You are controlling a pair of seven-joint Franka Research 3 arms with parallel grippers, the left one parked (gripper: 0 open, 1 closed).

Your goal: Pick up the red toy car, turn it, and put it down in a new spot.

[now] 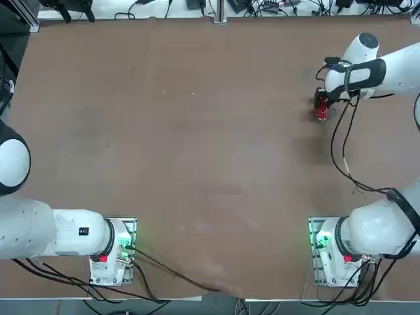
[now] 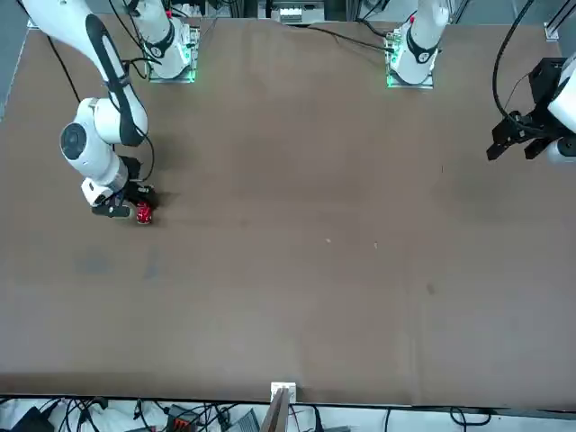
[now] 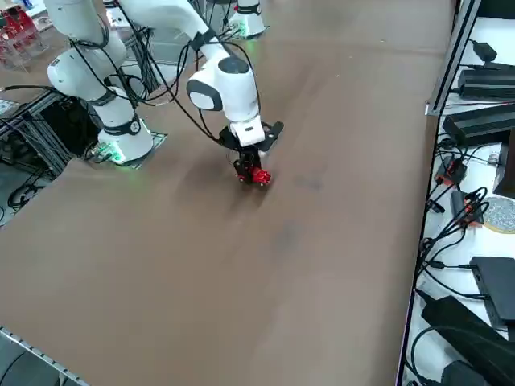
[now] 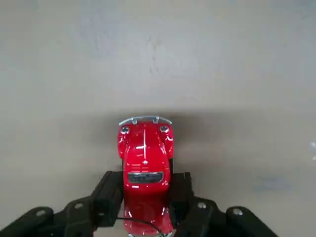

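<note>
The red toy car (image 4: 144, 148) is a small glossy red car with a chrome bumper, and it sits between the two black fingers (image 4: 109, 190) of my right gripper (image 4: 144, 186). The fingers press on both of its sides, so the gripper is shut on it. From overhead the red toy car (image 1: 321, 113) is at the far right of the table, just under the right gripper (image 1: 321, 104). The side view shows the car (image 3: 259, 176) at or just above the tabletop, below the gripper (image 3: 251, 167). The car (image 2: 143, 213) and the gripper (image 2: 133, 205) also show in the front view.
The brown table (image 1: 197, 144) stretches wide to the left of the car. Black cables (image 1: 341, 144) hang from the right arm down toward its base (image 1: 335, 252). Cables and power units (image 3: 483, 121) lie along the strip beyond the table's far edge.
</note>
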